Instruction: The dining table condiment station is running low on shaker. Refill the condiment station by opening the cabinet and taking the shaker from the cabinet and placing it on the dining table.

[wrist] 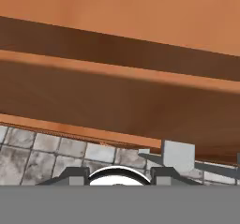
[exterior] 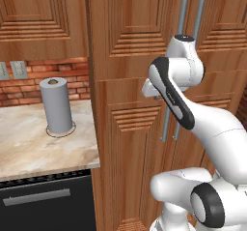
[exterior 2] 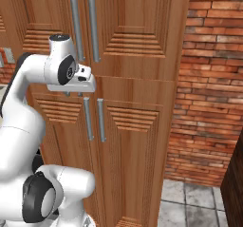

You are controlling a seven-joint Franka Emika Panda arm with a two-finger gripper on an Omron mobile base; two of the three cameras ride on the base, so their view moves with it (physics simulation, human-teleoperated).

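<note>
The cabinet (exterior 2: 133, 26) is a tall reddish-brown unit whose upper double doors stand closed, with two long grey bar handles (exterior 2: 93, 26) side by side at the middle seam. These handles (exterior: 183, 12) also rise above the arm in the left base view. My gripper (exterior 2: 73, 94) hangs just below the lower ends of those handles, close to the band between upper and lower doors, pointing down. In the hand view its fingertips (wrist: 77, 174) stand apart over wood and floor tiles with nothing between them, so the gripper (wrist: 119, 174) is open. The shaker is hidden and the dining table is out of view.
Lower cabinet doors carry shorter grey handles (exterior 2: 101, 119). A grey paper towel roll (exterior: 56, 104) stands on the marbled counter (exterior: 29, 152) left of the cabinet, above a black appliance front (exterior: 43, 201). A brick wall (exterior 2: 213, 79) and tiled floor (exterior 2: 190, 207) lie to the right.
</note>
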